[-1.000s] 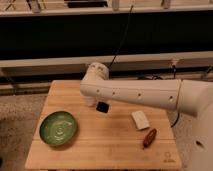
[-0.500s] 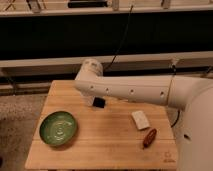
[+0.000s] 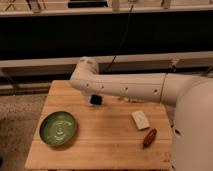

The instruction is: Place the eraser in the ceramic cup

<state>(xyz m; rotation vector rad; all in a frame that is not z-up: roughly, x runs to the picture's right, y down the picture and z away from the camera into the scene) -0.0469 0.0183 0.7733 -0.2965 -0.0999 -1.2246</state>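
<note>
The eraser (image 3: 95,100) shows as a small dark block just under the white arm (image 3: 125,87), above the back middle of the wooden desk (image 3: 100,145). The tool (image 3: 95,99) sits there beneath the arm's elbow, its fingers pressed together, apparently pinching the eraser. On the desk's left lies a green plate (image 3: 58,128); to the right, well apart, a whitish block (image 3: 140,119) with a brown elongated object (image 3: 149,138) near it.
</note>
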